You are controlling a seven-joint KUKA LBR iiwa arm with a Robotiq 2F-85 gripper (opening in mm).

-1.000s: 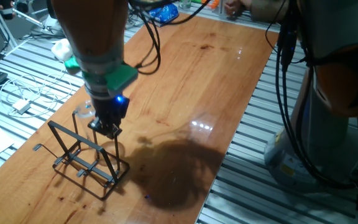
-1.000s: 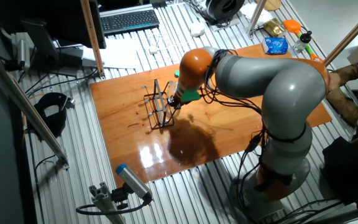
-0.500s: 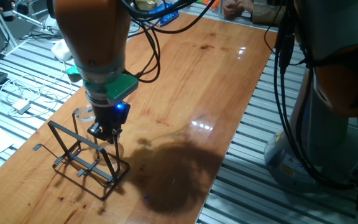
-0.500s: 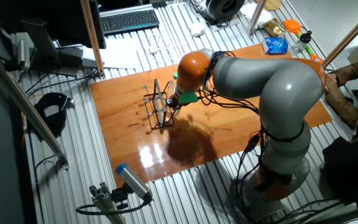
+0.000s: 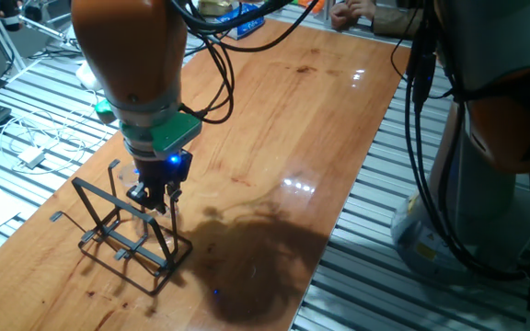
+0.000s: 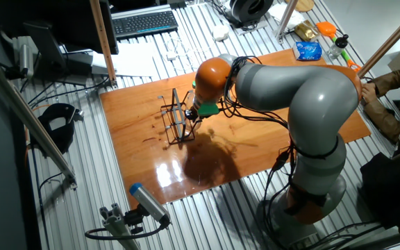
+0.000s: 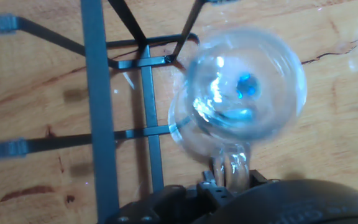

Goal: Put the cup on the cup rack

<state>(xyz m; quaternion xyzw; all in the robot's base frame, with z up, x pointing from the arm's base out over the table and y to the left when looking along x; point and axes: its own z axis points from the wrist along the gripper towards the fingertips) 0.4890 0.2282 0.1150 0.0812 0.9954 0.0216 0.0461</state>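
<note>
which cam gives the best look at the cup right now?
Hand view: the cup fills the frame, handle toward the gripper, over a prong of the cup rack. In one fixed view it is a faint clear shape under the gripper; in the other fixed view it cannot be made out.

No readable text — nowhere.

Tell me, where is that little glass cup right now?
In the hand view the cup is upside down over a prong of the black cup rack, its handle at the gripper's fingers.
</note>
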